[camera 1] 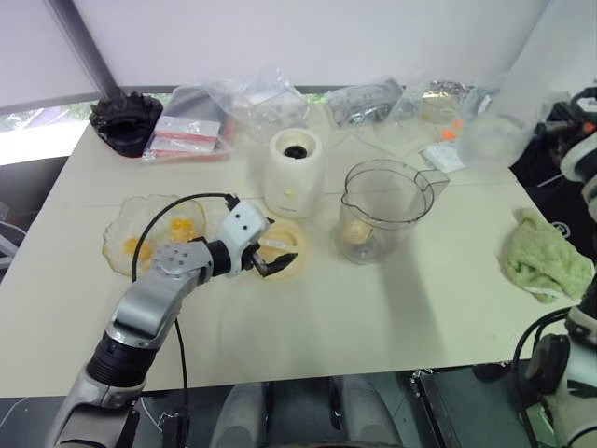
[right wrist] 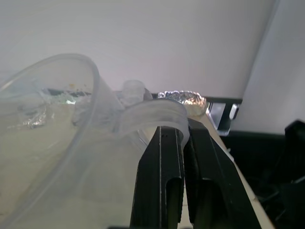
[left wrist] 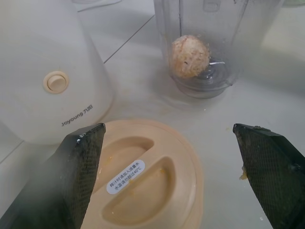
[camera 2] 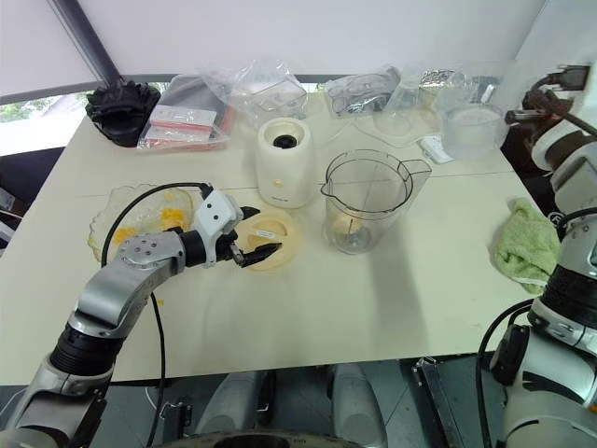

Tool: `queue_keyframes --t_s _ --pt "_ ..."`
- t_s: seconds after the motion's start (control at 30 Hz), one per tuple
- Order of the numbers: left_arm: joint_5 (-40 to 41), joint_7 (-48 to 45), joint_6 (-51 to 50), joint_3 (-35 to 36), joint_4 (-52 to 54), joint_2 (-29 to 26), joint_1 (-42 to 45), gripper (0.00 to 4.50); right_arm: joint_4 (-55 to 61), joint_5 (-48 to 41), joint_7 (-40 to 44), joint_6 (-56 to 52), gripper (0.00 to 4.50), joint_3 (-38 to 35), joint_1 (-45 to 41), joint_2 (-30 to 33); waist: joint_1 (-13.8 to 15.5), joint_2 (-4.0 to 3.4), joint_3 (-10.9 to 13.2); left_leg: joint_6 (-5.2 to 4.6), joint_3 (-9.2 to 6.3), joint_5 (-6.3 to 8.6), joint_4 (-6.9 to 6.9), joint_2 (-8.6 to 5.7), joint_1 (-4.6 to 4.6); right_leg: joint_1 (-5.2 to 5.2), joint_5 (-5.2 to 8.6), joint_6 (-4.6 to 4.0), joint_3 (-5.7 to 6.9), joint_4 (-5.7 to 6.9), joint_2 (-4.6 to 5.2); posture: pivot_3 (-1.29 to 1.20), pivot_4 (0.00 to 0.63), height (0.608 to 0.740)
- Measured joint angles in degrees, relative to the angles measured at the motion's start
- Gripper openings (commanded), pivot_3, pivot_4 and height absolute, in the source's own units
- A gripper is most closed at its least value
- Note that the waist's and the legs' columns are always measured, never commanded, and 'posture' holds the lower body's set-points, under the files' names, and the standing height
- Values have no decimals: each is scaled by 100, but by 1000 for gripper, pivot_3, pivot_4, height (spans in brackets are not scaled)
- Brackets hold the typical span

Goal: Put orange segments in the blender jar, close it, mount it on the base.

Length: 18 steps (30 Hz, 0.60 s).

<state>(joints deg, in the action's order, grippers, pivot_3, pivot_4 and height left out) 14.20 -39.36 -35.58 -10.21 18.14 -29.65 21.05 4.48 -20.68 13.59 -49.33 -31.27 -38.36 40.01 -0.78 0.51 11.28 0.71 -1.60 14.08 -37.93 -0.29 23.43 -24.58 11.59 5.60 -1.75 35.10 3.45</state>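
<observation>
We see the blender jar (camera 1: 384,210) standing upright on the cream table (camera 1: 308,327), lidless, just right of the base (camera 1: 295,173), with one pale round fruit piece (left wrist: 190,56) at its bottom beside the blades. The remaining orange segments (camera 1: 182,227) lie in a shallow clear scalloped dish (camera 1: 131,229) on the table's left part. Between dish and jar, in front of the base, the flat cream-yellow lid (camera 2: 270,238) rests on the table. Our left gripper (left wrist: 176,176) hovers just above that lid with its two black fingers (left wrist: 78,171) spread wide, one on each side of the lid, holding nothing. Our right gripper (right wrist: 183,143) is raised at the far right edge of the table, its fingers pressed together on the rim tab of a clear round bowl (camera 2: 471,126), which it holds up in the air. A green cloth (camera 1: 543,257) lies crumpled at the table's right edge, and plastic bags (camera 1: 252,98) and a black ruffled object (camera 1: 126,119) sit along the back.
</observation>
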Motion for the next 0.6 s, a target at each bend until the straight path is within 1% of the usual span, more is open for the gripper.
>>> queue_keyframes --t_s 0.13,0.23,0.47,0.6 --pt "0 -4 -2 -10 0 -3 -2 4500 -543 -91 -590 -76 81 -596 53 -397 3 0 0 0 1 0 0 -1 0 0 -1 0 0 1 0 0 150 740" --pt "1 -3 -5 -12 1 -2 -2 4500 -805 -90 -817 -1 81 -783 208 -556 -7 -1 0 0 2 0 1 -1 0 0 0 1 -1 1 -1 0 150 740" --pt "4 27 -21 -12 4 37 -18 4500 -2024 -61 -1065 1239 81 -986 509 -992 -43 -3 0 -1 3 0 3 -1 -4 0 -1 1 -1 3 -7 0 150 740" --pt "4 92 -62 -11 69 38 -85 4500 -2867 -29 -1202 1902 81 -1001 527 -1022 -39 -6 0 -1 3 0 3 -1 -3 0 -1 1 -3 2 -7 0 150 740"
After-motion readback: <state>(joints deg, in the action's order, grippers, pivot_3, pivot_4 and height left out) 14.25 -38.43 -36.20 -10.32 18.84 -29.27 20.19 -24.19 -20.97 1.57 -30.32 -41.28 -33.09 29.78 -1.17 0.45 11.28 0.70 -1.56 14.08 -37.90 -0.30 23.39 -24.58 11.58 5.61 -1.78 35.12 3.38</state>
